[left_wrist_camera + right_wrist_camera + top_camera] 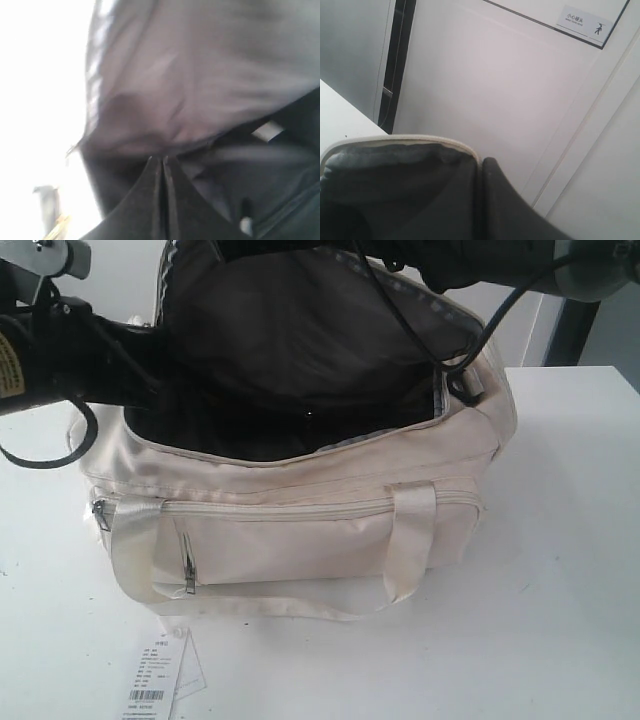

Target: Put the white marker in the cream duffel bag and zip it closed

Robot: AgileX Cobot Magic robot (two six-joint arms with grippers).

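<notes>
The cream duffel bag (300,530) stands on the table with its top open and its flap (300,310) lifted, showing the dark lining. My right gripper (481,162) is shut on the flap's piped edge (400,142) and holds it up; its arm (480,265) comes in from the upper right. My left arm (70,355) reaches from the left into the opening. Inside, my left gripper (159,159) is shut with nothing between its tips, against the grey lining (200,75). The white marker cannot be made out; only small blurred pale patches (267,131) show in the bag.
A white paper tag with a barcode (160,685) lies on the white table (570,540) in front of the bag. The front pocket is zipped, with a metal pull (188,575). A strap handle (410,540) hangs down the front. Black cables (400,310) run over the opening.
</notes>
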